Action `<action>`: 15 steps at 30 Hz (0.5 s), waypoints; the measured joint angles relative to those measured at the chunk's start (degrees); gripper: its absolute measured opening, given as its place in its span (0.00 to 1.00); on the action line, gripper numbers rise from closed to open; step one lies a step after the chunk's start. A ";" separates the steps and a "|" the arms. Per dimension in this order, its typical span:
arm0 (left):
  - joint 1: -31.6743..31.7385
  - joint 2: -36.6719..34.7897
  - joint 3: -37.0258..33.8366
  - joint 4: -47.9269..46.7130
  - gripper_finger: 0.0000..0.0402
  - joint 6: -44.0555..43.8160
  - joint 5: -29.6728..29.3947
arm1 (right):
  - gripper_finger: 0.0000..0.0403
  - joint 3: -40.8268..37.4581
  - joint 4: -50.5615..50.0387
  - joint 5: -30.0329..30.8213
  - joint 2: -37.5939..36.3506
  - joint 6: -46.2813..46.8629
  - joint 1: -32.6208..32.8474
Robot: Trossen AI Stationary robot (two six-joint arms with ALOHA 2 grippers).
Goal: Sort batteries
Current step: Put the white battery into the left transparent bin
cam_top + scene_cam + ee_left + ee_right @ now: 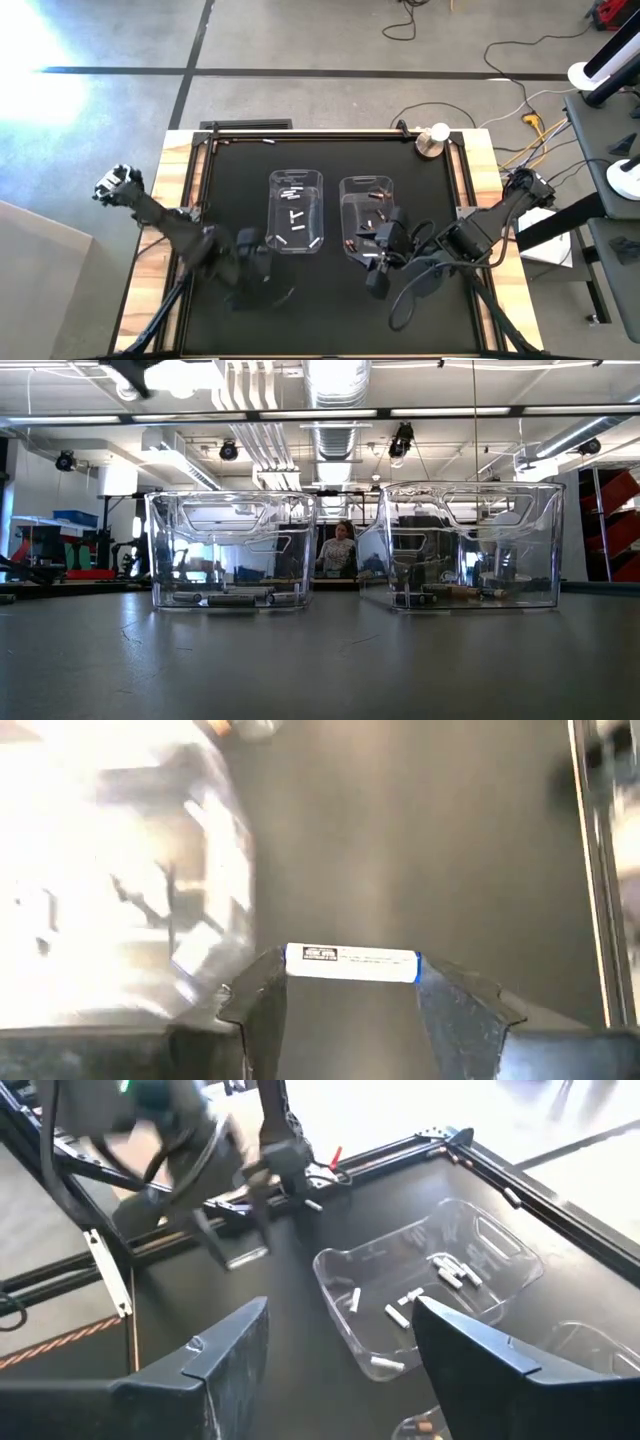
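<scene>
One white battery [352, 963] spans the left gripper [350, 1010] jaws, clamped endwise; right gripper [340, 1355] jaws gape empty.

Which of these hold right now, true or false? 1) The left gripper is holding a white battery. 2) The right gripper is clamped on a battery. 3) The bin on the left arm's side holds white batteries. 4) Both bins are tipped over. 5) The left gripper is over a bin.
1) True: the left gripper holds a white battery lengthwise between its fingers.
2) False: the right gripper is open, with nothing between its fingers.
3) True: the left bin holds white batteries.
4) False: the left bin and the right bin both stand upright on the table.
5) False: it is over the bare mat, beside the left bin.
</scene>
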 joint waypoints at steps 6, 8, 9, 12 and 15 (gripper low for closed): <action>15.19 -0.03 5.99 2.37 0.44 10.26 0.60 | 0.62 -0.02 0.02 0.17 0.40 0.41 -0.75; 21.20 1.18 5.71 5.61 0.44 10.19 4.65 | 0.62 -0.04 0.22 0.11 0.92 0.60 -0.85; 23.92 2.10 5.03 7.21 0.44 9.94 7.22 | 0.62 -0.04 0.50 0.10 1.19 0.62 -0.87; 29.65 5.76 2.45 8.07 0.44 9.46 10.02 | 0.61 -0.04 0.54 -0.02 1.90 2.43 -1.01; 33.28 8.65 -0.43 8.19 0.44 9.26 10.19 | 0.62 -0.07 0.79 -0.30 2.53 4.77 -0.99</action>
